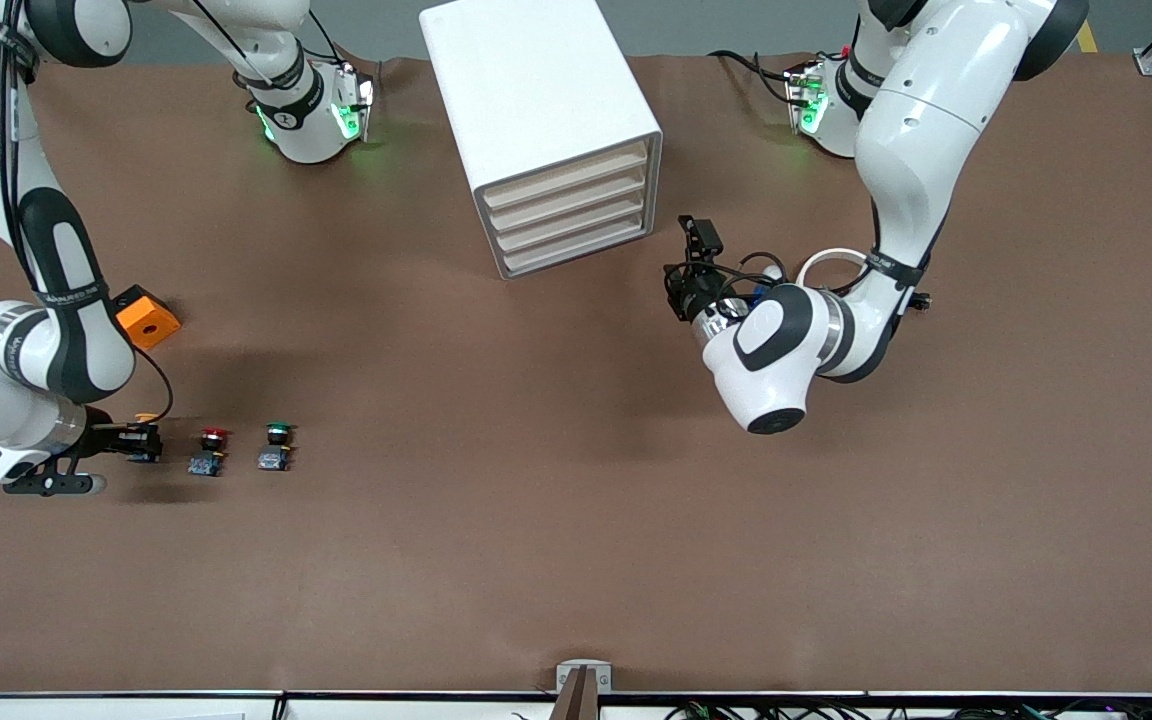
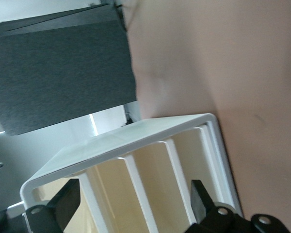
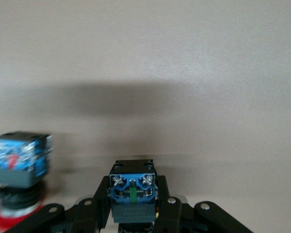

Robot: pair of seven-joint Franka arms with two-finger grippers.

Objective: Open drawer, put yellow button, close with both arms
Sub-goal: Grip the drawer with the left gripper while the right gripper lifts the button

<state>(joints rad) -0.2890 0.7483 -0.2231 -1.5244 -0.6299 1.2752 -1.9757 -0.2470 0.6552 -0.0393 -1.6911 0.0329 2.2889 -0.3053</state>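
Yellow button [image 3: 132,191]: being gripped between the right gripper [image 1: 141,441] fingers, low beside the red-capped button [image 1: 210,450]. Drawer [image 1: 570,177]: being kept shut, faced closely by the spread-fingered, empty left gripper [image 1: 688,262], the nearer arm.

red-capped button [image 3: 20,179]: blurred, cut by edge | yellow button [image 3: 133,191]: cap hidden

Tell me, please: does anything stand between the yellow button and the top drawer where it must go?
Yes: the drawer itself is shut, flush in the cabinet. The right gripper grips the yellow button; bare table lies between.
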